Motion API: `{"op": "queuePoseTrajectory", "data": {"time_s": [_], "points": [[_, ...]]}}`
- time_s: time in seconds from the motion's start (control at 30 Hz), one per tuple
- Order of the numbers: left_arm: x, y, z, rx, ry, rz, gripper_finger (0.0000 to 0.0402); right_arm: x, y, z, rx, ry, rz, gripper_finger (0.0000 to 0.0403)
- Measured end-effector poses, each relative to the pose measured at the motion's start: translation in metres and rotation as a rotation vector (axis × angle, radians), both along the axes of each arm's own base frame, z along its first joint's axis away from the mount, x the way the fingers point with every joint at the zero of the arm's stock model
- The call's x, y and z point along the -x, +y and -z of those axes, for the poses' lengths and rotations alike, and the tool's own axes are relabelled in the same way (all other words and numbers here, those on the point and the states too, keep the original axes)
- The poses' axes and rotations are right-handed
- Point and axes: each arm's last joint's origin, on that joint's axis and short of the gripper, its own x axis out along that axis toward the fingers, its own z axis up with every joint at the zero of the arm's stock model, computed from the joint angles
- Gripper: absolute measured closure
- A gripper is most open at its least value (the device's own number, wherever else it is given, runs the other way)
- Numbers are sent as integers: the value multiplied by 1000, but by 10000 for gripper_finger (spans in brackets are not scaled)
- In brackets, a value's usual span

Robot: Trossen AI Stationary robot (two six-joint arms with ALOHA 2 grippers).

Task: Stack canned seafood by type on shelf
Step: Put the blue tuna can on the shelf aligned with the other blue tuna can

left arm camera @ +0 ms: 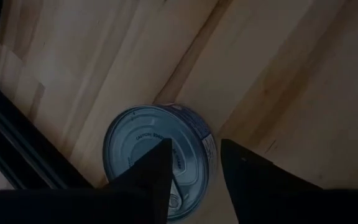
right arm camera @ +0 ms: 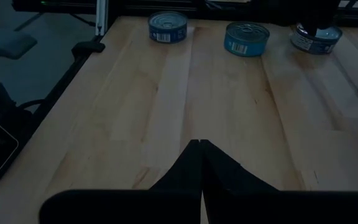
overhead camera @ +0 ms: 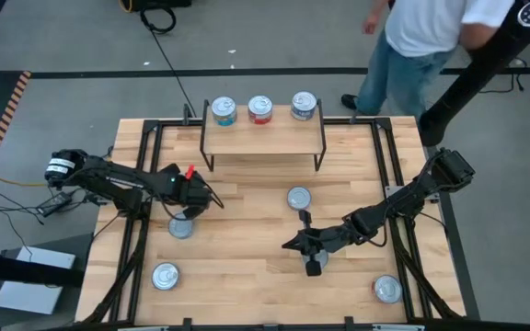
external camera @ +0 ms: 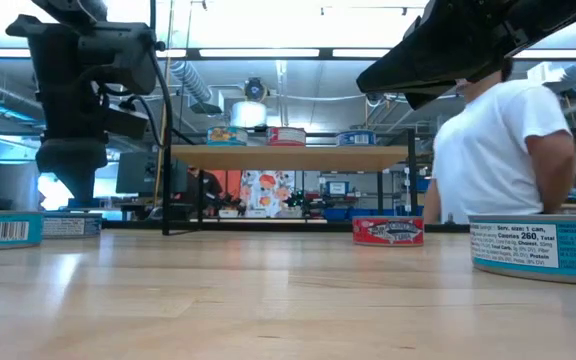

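Left gripper [overhead camera: 190, 213] is seen poised over a blue-labelled tin [left arm camera: 157, 158] near the table's left edge — fingers [left arm camera: 149, 180] parted, one over the lid, nothing gripped. Right gripper [overhead camera: 293, 245] is held well above mid-table, fingers pressed together, empty. Three tins [overhead camera: 259, 109] are lined up on the shelf [overhead camera: 265, 140]. Other tins are scattered on the tabletop [overhead camera: 247, 267] — one red-labelled [external camera: 388, 232].
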Motion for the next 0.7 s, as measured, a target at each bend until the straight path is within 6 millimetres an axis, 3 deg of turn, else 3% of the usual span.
{"op": "queuePoseTrajectory", "data": {"time_s": [0.5,0.7], "points": [[8,3,17,37,-10,-73,262,0,0,0,-2,-4,0,395],[11,3,20,38,2,-78,290,0,0,-1,-2,-6,-1,395]]}}
